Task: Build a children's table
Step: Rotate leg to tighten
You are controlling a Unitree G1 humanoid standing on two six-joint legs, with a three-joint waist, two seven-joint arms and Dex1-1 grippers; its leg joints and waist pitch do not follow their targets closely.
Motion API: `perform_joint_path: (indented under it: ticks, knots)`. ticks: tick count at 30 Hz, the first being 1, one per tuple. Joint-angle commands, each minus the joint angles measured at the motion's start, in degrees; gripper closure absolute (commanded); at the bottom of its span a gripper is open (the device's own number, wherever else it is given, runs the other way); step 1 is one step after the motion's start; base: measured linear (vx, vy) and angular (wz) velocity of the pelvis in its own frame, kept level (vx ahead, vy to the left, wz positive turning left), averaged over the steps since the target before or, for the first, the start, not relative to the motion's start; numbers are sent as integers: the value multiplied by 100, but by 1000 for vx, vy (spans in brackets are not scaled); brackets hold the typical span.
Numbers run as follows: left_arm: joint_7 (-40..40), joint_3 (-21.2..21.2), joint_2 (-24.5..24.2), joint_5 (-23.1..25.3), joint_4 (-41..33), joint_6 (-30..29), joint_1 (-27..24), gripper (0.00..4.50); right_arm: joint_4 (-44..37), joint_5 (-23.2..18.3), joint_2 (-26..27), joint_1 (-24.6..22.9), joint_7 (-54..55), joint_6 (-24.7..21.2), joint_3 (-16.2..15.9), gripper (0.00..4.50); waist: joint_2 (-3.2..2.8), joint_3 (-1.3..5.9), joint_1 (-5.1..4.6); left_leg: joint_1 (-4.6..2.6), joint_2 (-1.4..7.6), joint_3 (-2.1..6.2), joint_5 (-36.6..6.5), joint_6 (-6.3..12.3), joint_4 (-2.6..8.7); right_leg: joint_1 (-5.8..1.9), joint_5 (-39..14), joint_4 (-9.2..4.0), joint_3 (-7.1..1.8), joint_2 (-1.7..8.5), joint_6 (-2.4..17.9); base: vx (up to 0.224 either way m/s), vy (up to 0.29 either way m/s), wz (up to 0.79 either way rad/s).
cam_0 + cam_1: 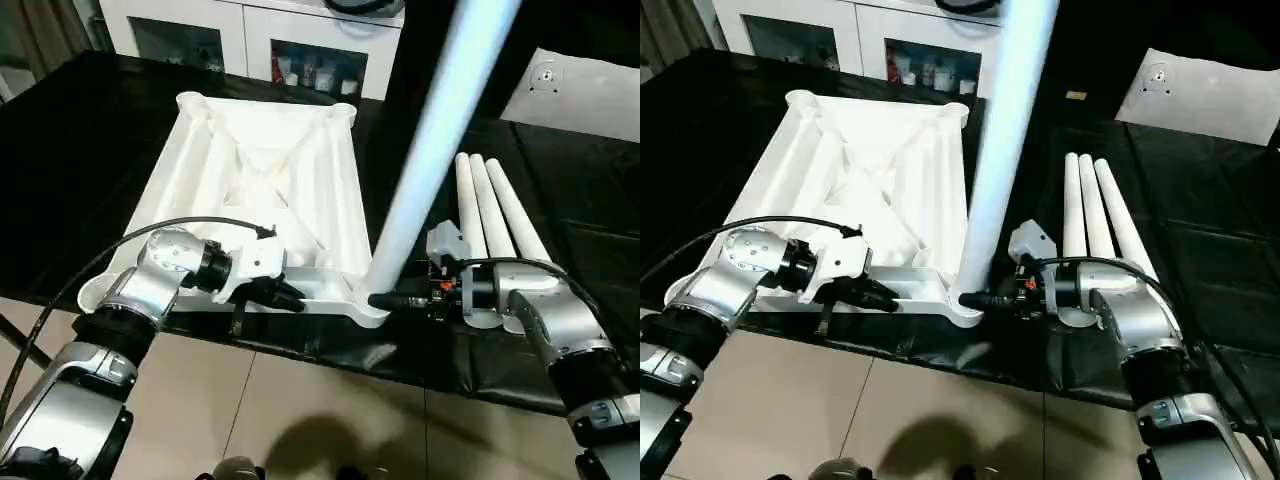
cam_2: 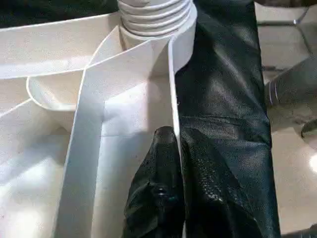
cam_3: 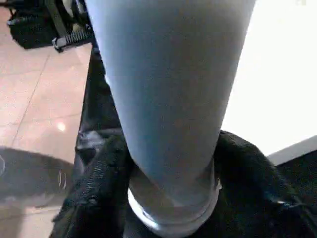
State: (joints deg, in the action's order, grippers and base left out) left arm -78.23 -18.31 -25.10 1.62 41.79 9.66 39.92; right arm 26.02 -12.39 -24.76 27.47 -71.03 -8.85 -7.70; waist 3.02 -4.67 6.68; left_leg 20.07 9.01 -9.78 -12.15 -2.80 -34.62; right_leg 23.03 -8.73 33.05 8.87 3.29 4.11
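The white tabletop (image 1: 260,170) lies ribbed side up on the black-covered table. One long white leg (image 1: 430,140) stands upright in its near right corner socket (image 1: 368,305). My right gripper (image 1: 385,299) is shut on that leg's base, and its black fingers (image 3: 94,198) wrap both sides of the leg (image 3: 168,89). My left gripper (image 1: 290,297) is shut on the tabletop's near rim wall (image 2: 173,99), one finger (image 2: 158,188) on each side. The leg's threaded end (image 2: 156,15) shows seated in the socket. Three more legs (image 1: 495,205) lie side by side to the right.
A white cabinet (image 1: 260,40) with dark compartments stands behind the table. A white pillow-like slab (image 1: 580,90) lies at the back right. The black table's near edge (image 1: 330,345) runs just below both grippers, with tiled floor (image 1: 300,410) beneath.
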Motion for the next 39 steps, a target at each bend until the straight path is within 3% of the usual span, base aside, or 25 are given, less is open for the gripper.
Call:
perform_joint_path:
  ticks: [1,2,6,8,10,11,15,17,19,23,25,27,30,34,39]
  knots:
    - [413,62,233,-44,-106,-338,24,450,-356,-260,236,-262,317,-487,25,226,7,448,-20,-17,520,150,-201,589,371,-396,-2006,-440,-481,711,228,0,0,0]
    - [539,95,270,-40,-119,-427,24,450,-400,-254,304,-304,484,-522,51,226,-11,449,-20,-24,529,161,-228,569,375,-386,-2028,-436,-472,723,264,0,0,0]
    - [1373,408,657,-209,-309,-1200,15,450,-429,-19,881,-400,1707,-805,143,236,-20,376,-87,-81,425,150,-666,287,374,-371,-3139,-663,-395,731,-39,0,0,0]
    - [1588,508,802,-290,-411,-1452,14,450,-397,16,1102,-377,2066,-917,195,238,-18,377,-136,-88,434,164,-704,217,377,-366,-3304,-703,-369,730,-136,0,0,0]
    - [2206,641,1169,-302,-642,-1964,17,450,-210,99,1685,-225,2972,-1079,333,239,-25,374,-213,-82,448,194,-792,203,386,-371,-3303,-728,-335,736,-158,0,0,0]
    - [2206,641,1169,-302,-642,-1964,17,450,-210,99,1685,-225,2972,-1079,333,239,-25,377,-236,-73,456,202,-815,196,387,-389,-3283,-724,-329,739,-158,0,0,0]
    - [3452,857,1883,-205,-831,-2668,160,450,383,206,2526,222,4509,-1272,619,239,-59,363,-374,-112,539,234,-1037,185,416,-376,-2932,-709,-314,763,85,0,0,0]
    - [3896,943,2118,-153,-864,-2858,223,450,583,311,2717,380,4877,-1241,664,239,-53,381,-383,-141,480,204,-1040,214,393,-395,-2955,-728,-329,778,67,0,0,0]
    - [4299,1062,2368,-145,-849,-2985,321,450,868,435,2902,607,5276,-1050,791,239,-38,407,-363,-124,484,189,-808,295,404,-401,-2647,-669,-376,774,116,0,0,0]
    - [4316,974,2360,-66,-969,-2929,298,450,904,527,2907,680,5448,-1001,877,239,-36,449,-327,-85,532,206,-360,486,417,-415,-1752,-491,-447,758,383,0,0,0]
    - [4241,897,2270,20,-1042,-2892,251,450,900,507,2861,671,5373,-900,933,189,-29,467,-309,-43,507,185,-116,614,395,-436,-1348,-412,-482,773,551,0,0,0]
    - [4190,884,2201,38,-1136,-2922,190,450,915,492,2792,643,5353,-822,980,176,-33,486,-299,-5,511,188,89,732,382,-447,-1071,-356,-481,762,653,0,0,0]
    - [4019,872,2042,55,-1191,-2864,111,450,811,483,2615,517,5183,-658,1035,137,-30,455,-337,36,487,176,-78,816,376,-452,-1312,-411,-458,749,605,0,0,0]
    - [3496,751,1711,56,-1219,-2569,-50,450,502,543,2177,274,4775,-435,1038,113,-41,442,-358,3,473,169,-272,731,381,-423,-1848,-505,-454,731,405,0,0,0]
    - [2878,619,1273,58,-1158,-2205,-198,450,-37,304,1524,1,3749,-279,1035,56,-50,453,-325,-5,516,182,-178,788,379,-416,-1519,-434,-469,731,489,0,0,0]
